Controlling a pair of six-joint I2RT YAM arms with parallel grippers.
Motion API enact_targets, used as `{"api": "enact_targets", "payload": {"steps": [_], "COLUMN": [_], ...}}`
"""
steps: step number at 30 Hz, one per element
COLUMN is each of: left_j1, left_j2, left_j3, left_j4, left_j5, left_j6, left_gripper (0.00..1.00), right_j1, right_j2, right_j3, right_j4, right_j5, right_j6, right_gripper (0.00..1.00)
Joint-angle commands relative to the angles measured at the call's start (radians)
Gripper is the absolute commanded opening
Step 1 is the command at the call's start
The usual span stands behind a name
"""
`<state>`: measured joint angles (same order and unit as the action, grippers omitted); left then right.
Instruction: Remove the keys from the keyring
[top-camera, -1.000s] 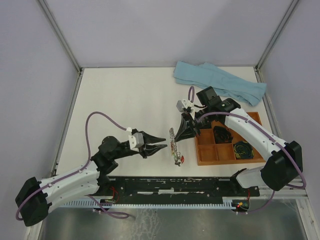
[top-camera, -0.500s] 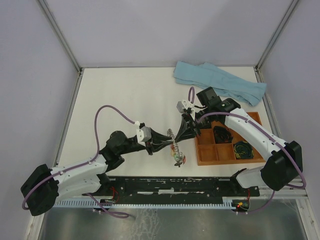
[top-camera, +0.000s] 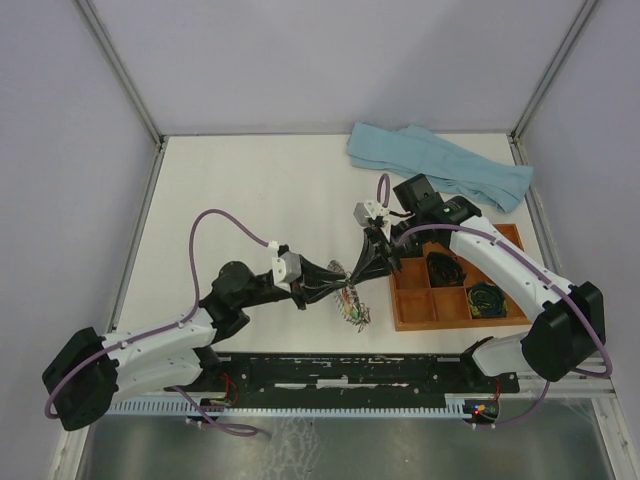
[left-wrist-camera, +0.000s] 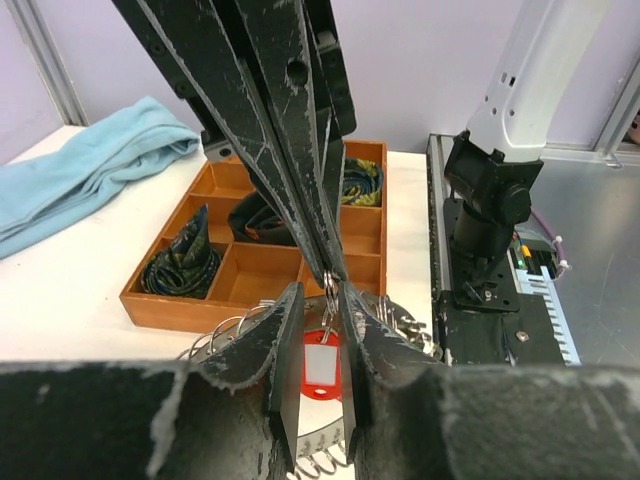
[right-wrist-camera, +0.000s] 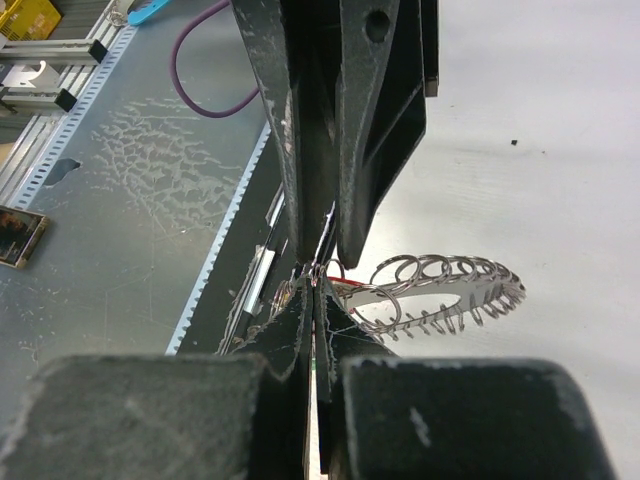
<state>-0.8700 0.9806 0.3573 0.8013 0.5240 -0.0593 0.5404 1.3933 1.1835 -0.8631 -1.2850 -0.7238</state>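
Your table (top-camera: 260, 200) is a plain white sheet; pale lilac walls (top-camera: 300, 60) close it in, and grey metal posts (top-camera: 120, 72) slant down to its far corners. A black rail (top-camera: 350, 367) runs along the near edge at 6 o'clock, with bare metal below it.

A crumpled blue cloth (top-camera: 440, 165) lies at 1 o'clock from the table's middle. An orange tray (top-camera: 450, 324) sits at 3 o'clock, and two of its compartments hold dark coiled bundles (top-camera: 487, 298).

You find the keyring (top-camera: 350, 298) just off the tray's left wall, at about 5 o'clock from the table's middle. Both arms meet over it, and the keys (top-camera: 356, 313) show as red and green specks on its near side.

Your right gripper (right-wrist-camera: 313, 288) reaches in from 1 o'clock; its jaws are pressed together on a small wire loop at the keyring's edge.

Your left gripper (left-wrist-camera: 318, 305) comes in from 9 o'clock; its jaws stand a narrow gap apart with the red tag (left-wrist-camera: 322, 365) showing between them. They do not pinch the tag but only straddle it.

A purple cable (top-camera: 215, 220) arcs above the left arm.
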Motion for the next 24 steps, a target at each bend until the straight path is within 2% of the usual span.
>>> {"api": "enact_targets", "payload": {"steps": [1, 10, 24], "left_j1": [0.001, 0.001, 0.000], "left_j2": [-0.050, 0.006, 0.048], "left_j3": [0.007, 0.025, 0.033], "left_j4": [0.048, 0.064, 0.065], "left_j5": [-0.025, 0.021, 0.056], "left_j6": [0.012, -0.013, -0.025], "left_gripper": [0.27, 0.18, 0.11], "right_j1": [-0.001, 0.000, -0.001], "right_j2": [-0.005, -0.006, -0.006], "right_j3": [0.045, 0.047, 0.046], "right_j4": [0.012, 0.010, 0.009], "right_j5": [-0.069, -0.069, -0.068], "right_j6": [-0.017, -0.016, -0.016], "right_gripper": [0.01, 0.01, 0.01]}}
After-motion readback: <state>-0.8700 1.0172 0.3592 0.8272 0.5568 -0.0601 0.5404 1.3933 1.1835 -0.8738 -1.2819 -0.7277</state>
